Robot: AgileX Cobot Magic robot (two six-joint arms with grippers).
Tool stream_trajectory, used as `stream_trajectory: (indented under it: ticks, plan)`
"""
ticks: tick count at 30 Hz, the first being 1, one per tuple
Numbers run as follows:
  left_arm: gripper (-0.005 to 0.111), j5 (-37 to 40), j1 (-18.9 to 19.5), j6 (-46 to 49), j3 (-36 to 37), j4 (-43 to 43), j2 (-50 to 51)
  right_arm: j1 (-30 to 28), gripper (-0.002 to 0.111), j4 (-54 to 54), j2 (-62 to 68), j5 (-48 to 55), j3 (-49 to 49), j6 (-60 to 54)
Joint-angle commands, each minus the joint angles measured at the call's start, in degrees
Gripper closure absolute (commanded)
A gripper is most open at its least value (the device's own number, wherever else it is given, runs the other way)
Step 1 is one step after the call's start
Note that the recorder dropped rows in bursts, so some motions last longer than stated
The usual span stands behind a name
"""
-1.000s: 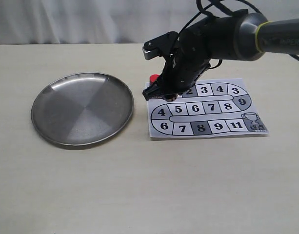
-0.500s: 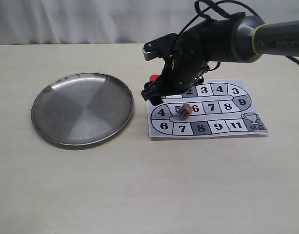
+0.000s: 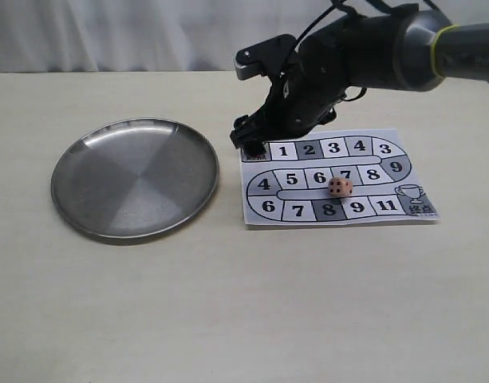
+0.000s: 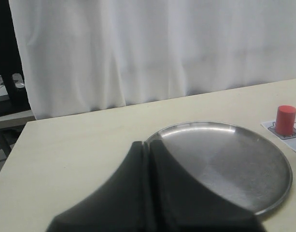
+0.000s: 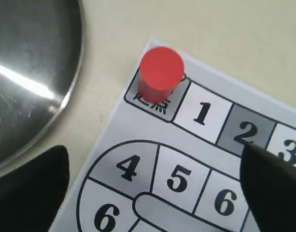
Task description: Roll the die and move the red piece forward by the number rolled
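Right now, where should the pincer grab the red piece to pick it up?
Probably by its round side wall, coming straight down. The red piece stands upright on the corner square of the board with nothing touching it, so the open right pincer can drop one finger on each side.

The right gripper (image 3: pixel 250 140) hangs close over the red piece (image 5: pixel 161 72), crowding that approach, and the plate (image 3: pixel 135 179) lies near. The die (image 3: pixel 340 187) stands clear on the board (image 3: pixel 416 217).

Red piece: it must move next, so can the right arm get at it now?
Probably yes: the right pincer hangs open close by the red piece, which stands uncovered; the die lies well away.
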Motion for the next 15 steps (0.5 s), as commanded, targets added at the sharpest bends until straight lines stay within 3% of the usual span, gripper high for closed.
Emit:
stream_trajectory:
  ticks: [1, 15]
  plan:
    - [0.107, -0.5, -0.5, -0.1, 0.1, 0.0, -0.1, -0.4, 0.019, -0.6, -4.7, -0.5, 0.0, 0.2]
    - [0.107, -0.5, -0.5, -0.1, 0.1, 0.0, -0.1, -0.8, 0.019, -8.3, -10.0, 2.4, 0.0, 0.2]
